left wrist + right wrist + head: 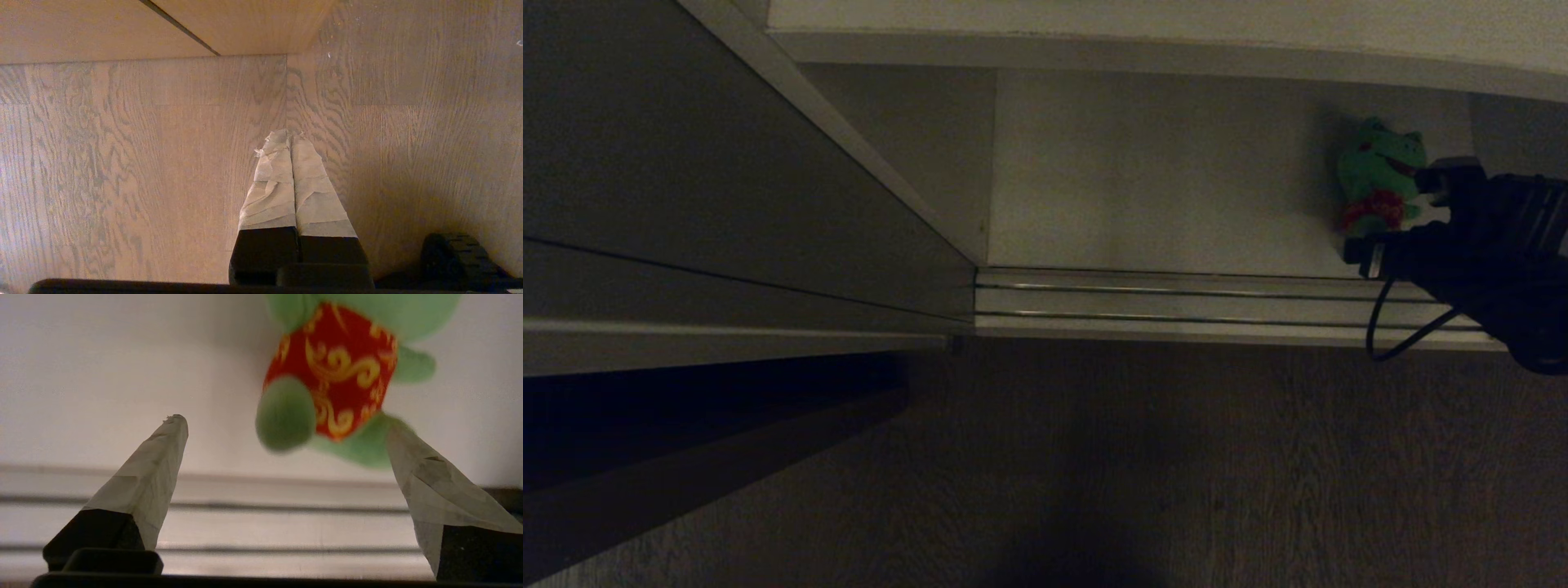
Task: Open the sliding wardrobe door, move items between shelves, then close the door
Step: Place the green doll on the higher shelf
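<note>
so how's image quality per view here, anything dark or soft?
Head view: underexposed; the floor near black, only the frog on the shelf carries colour, the right gripper a silhouette. Left wrist view: warm, evenly lit, sharp wood grain behind the shut left gripper. Right wrist view: bright, but the frog is soft, too close; taped fingers crisper.

right claw: fingers spread wide, reaching forward | left claw: fingers pressed together, pointing more forward than down
</note>
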